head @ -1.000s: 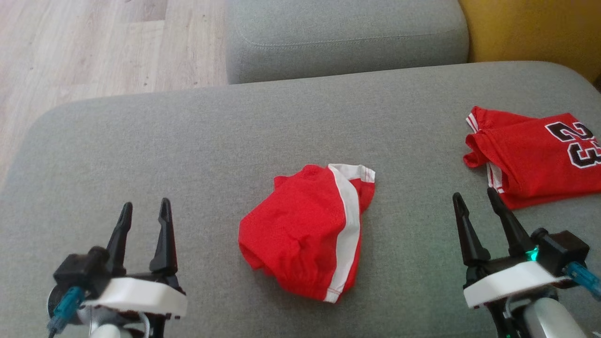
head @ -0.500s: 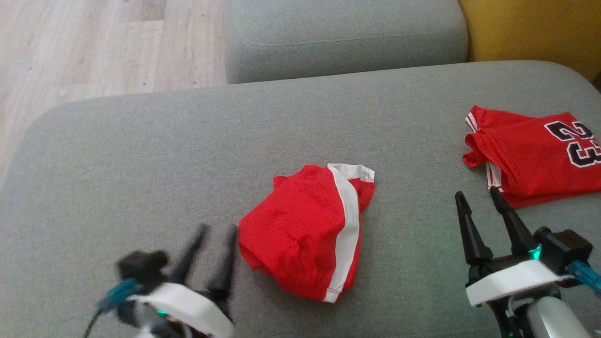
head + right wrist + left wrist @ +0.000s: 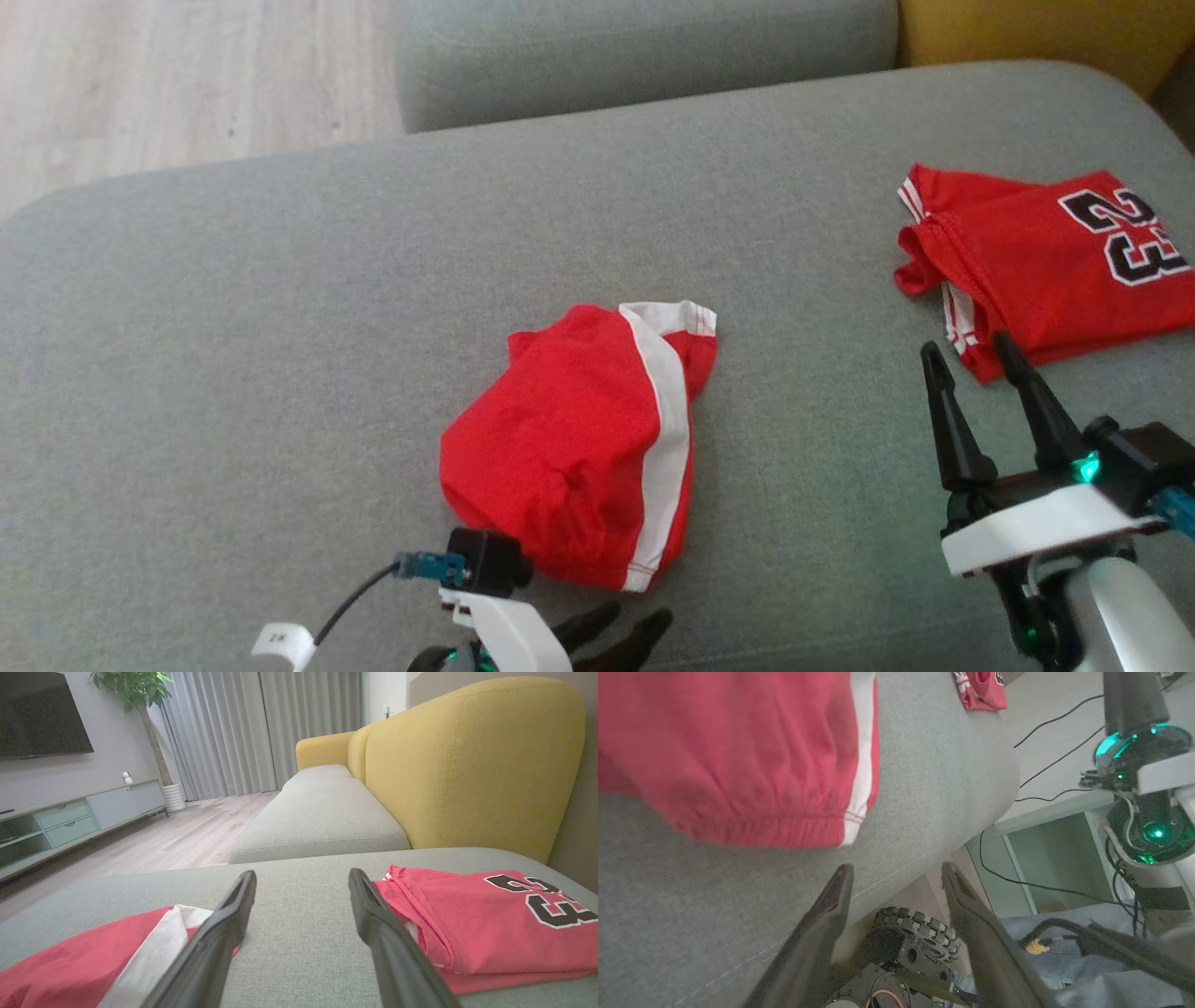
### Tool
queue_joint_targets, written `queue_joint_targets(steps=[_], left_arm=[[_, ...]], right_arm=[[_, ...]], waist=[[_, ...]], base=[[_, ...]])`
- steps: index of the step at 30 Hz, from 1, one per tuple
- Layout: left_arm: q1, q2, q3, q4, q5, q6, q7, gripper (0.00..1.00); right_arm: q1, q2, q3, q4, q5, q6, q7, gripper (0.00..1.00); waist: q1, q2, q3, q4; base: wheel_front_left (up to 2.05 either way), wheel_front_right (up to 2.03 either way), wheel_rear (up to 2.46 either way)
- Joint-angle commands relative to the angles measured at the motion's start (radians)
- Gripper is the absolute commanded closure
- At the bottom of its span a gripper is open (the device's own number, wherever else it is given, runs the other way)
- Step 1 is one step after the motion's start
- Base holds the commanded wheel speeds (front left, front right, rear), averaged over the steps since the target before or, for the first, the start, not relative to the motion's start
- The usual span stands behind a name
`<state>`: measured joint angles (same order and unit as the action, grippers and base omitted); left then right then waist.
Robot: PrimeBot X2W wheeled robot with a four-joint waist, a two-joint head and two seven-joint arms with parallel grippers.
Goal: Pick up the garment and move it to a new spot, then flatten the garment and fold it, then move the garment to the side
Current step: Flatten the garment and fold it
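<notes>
Red shorts (image 3: 569,448) with a white side stripe lie crumpled in the middle of the grey cushion (image 3: 233,327). My left gripper (image 3: 639,614) sits low at the cushion's front edge, just below the shorts' waistband, fingers pointing right and open. In the left wrist view the gripper (image 3: 896,868) holds nothing, and the shorts (image 3: 728,756) lie above its fingers. My right gripper (image 3: 966,345) stands open to the right of the shorts, empty. Seen from the right wrist, that gripper (image 3: 302,873) points between the shorts (image 3: 70,961) and a jersey.
A folded red jersey (image 3: 1046,261) numbered 23 lies at the cushion's right side, close to my right fingers. Behind are a second grey cushion (image 3: 635,47), a yellow sofa back (image 3: 467,756) and wood floor (image 3: 187,75). My wheeled base (image 3: 920,933) shows beyond the front edge.
My left gripper swung from the left of the cushion to its front edge below the shorts, fingers now pointing right. The head camera shifted. The shorts stayed put and the right gripper moved slightly right.
</notes>
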<state>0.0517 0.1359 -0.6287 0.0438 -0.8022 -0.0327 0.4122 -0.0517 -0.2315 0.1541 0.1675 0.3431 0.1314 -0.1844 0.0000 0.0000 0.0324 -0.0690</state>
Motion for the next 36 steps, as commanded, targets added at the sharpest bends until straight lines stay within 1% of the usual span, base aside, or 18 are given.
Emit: queue_joint_targets(steps=[1, 5, 11, 17, 20, 21, 22, 23, 24, 26, 29, 30, 33, 36], left_arm=[[-0.062, -0.016, 0.045, -0.021, -0.004, 0.012, -0.014, 0.0], [-0.094, -0.03, 0.063, 0.038, 0.002, 0.026, -0.043, 0.0], [-0.133, -0.049, 0.068, 0.116, -0.026, 0.003, -0.062, 0.0], [-0.158, -0.066, 0.08, 0.199, -0.069, 0.003, -0.077, 0.0], [-0.174, -0.073, 0.077, 0.223, -0.092, -0.014, -0.089, 0.0], [-0.18, -0.075, 0.074, 0.227, -0.095, -0.017, -0.093, 0.21], [-0.186, -0.075, 0.07, 0.23, -0.095, -0.021, -0.095, 0.6], [-0.191, -0.076, 0.067, 0.231, -0.094, -0.023, -0.1, 0.95], [-0.193, -0.076, 0.065, 0.231, -0.095, -0.026, -0.102, 1.0], [-0.198, -0.07, 0.066, 0.209, -0.101, -0.036, -0.102, 1.0], [-0.204, -0.031, 0.066, 0.151, -0.105, -0.045, -0.07, 1.0], [-0.204, -0.031, 0.066, 0.151, -0.105, -0.045, -0.07, 1.0], [-0.232, 0.038, 0.088, 0.058, -0.123, -0.052, -0.007, 1.0], [-0.285, 0.131, 0.13, -0.024, -0.146, -0.051, 0.082, 1.0]], right_arm=[[-0.047, -0.02, 0.016, -0.041, -0.002, -0.001, 0.003, 0.0], [-0.059, -0.023, 0.018, -0.039, -0.001, -0.001, 0.001, 0.0], [-0.067, -0.021, 0.018, -0.027, 0.002, -0.001, -0.002, 0.0], [-0.069, -0.009, 0.016, -0.02, -0.002, -0.001, -0.005, 0.0], [-0.074, -0.007, 0.023, -0.016, -0.001, -0.001, -0.007, 0.0], [-0.075, -0.007, 0.023, -0.015, -0.001, -0.001, -0.007, 0.0], [-0.075, -0.007, 0.022, -0.015, -0.002, -0.001, -0.008, 0.0], [-0.075, -0.007, 0.021, -0.015, -0.002, -0.001, -0.008, 0.0], [-0.073, -0.007, 0.019, -0.014, -0.003, -0.001, -0.008, 0.0], [-0.067, -0.008, 0.007, -0.01, -0.004, -0.001, -0.009, 0.0], [-0.056, -0.008, -0.003, -0.008, -0.002, -0.001, -0.012, 0.0], [-0.056, -0.008, -0.003, -0.008, -0.002, -0.001, -0.012, 0.0], [-0.055, -0.007, -0.005, -0.006, 0.0, -0.001, -0.015, 0.0], [-0.058, -0.001, 0.0, -0.004, 0.002, -0.001, -0.016, 0.0]], waist=[[0.0, 0.0, 0.022, -0.021], [0.0, 0.0, 0.037, -0.04], [0.0, 0.0, 0.045, -0.045], [0.0, 0.0, 0.043, -0.031], [0.0, 0.0, 0.041, -0.024], [0.0, 0.0, 0.041, -0.022], [0.0, 0.0, 0.039, -0.019], [0.0, 0.0, 0.037, -0.016], [0.0, 0.0, 0.035, -0.012], [0.0, 0.0, 0.023, 0.006], [0.0, 0.0, 0.008, 0.033], [0.0, 0.0, 0.008, 0.033], [0.0, 0.0, -0.004, 0.063], [0.0, 0.0, -0.008, 0.086]], base=[[0.0, 0.0, 0.0], [0.0, 0.0, 0.0], [0.0, 0.0, 0.0], [0.0, 0.0, 0.0], [0.0, 0.0, 0.0], [0.0, 0.0, 0.0], [0.0, 0.0, 0.0], [0.0, 0.0, 0.0], [0.0, 0.0, 0.0], [0.0, 0.0, 0.0], [0.0, 0.0, 0.0], [0.0, 0.0, 0.0], [0.0, 0.0, 0.0], [0.0, 0.0, 0.0]])
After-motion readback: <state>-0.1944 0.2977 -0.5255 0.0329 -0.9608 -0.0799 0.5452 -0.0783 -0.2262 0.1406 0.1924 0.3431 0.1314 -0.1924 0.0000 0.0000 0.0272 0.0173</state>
